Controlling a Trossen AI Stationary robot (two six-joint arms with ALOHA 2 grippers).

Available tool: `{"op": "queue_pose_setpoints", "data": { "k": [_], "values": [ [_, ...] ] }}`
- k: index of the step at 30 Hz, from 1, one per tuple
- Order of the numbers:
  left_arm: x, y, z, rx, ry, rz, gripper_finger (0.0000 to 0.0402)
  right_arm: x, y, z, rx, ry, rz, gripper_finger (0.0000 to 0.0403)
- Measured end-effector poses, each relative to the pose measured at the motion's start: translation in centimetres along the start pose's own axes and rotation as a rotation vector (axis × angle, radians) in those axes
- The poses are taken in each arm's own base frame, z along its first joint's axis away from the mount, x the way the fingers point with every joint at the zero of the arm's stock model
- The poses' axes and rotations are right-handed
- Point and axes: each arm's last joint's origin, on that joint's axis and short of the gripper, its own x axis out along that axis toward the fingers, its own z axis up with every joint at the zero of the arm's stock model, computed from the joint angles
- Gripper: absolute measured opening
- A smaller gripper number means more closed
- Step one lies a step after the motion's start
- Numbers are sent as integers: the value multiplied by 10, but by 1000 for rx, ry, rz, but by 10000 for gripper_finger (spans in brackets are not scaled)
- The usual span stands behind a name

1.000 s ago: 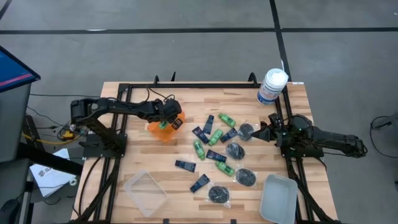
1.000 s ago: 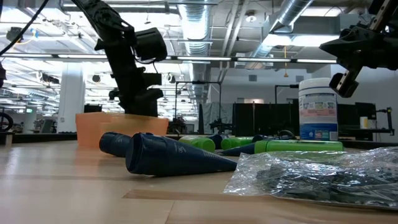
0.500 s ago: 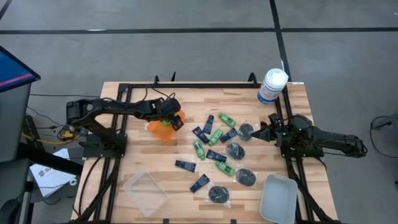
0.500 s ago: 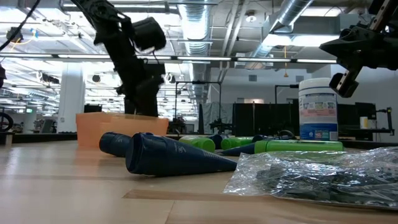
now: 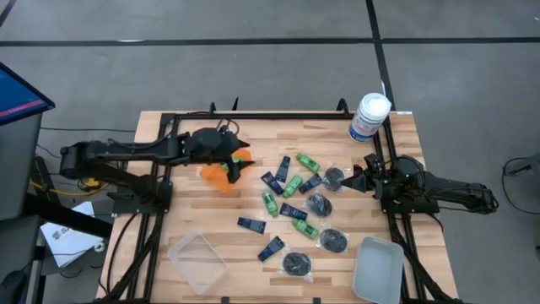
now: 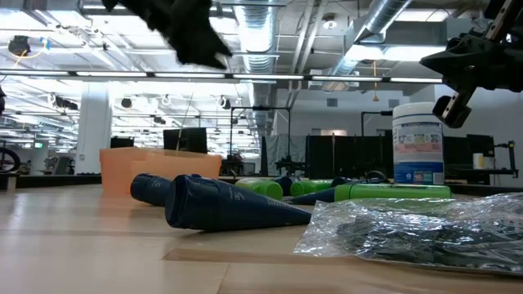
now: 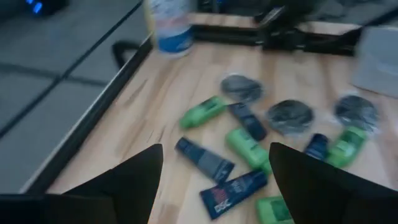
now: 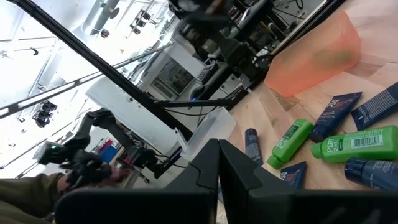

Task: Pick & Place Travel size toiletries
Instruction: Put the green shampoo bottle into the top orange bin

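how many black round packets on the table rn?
4 black round packets: one top right of the pile, one just below it in the high view, one left of the white tray, one lowest. Orange bin is partly hidden and may hold more.

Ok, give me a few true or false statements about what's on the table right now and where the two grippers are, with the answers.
1. The left gripper is above the orange bin. True.
2. The left gripper is holding a green bottle. False: its fingers are open with nothing between them.
3. The white canister stands at a far corner of the table. True.
4. The clear tray is full of navy tubes. False: nothing lies in it.
5. The right gripper is over the grey tray. False: it is near the packets, by the table's right edge.
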Motion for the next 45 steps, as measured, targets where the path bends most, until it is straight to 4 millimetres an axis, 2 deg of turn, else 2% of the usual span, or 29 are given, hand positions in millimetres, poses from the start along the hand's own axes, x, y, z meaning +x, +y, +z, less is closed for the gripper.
{"op": "queue_pose_setpoints", "data": {
  "k": [6,11,14,22,30,36,41,45],
  "values": [
    [10,-23,26,118,-34,-110,302,0,0,0,0,-1,1,0],
    [34,-35,40,192,-27,-218,308,0,0,0,-1,-2,1,0],
    [52,-42,38,257,-6,-318,306,0,0,0,-1,-3,2,0],
    [97,-61,4,417,110,-470,305,0,0,0,32,-2,0,0],
    [131,-86,-34,500,231,-544,304,0,0,0,34,-1,0,0],
    [150,-104,-60,548,290,-588,304,0,0,0,27,0,-1,0],
    [156,-118,-75,680,295,-613,304,0,0,0,27,0,-2,0],
    [161,-122,-83,716,308,-617,299,0,0,0,27,0,-2,0]
  ]
}}
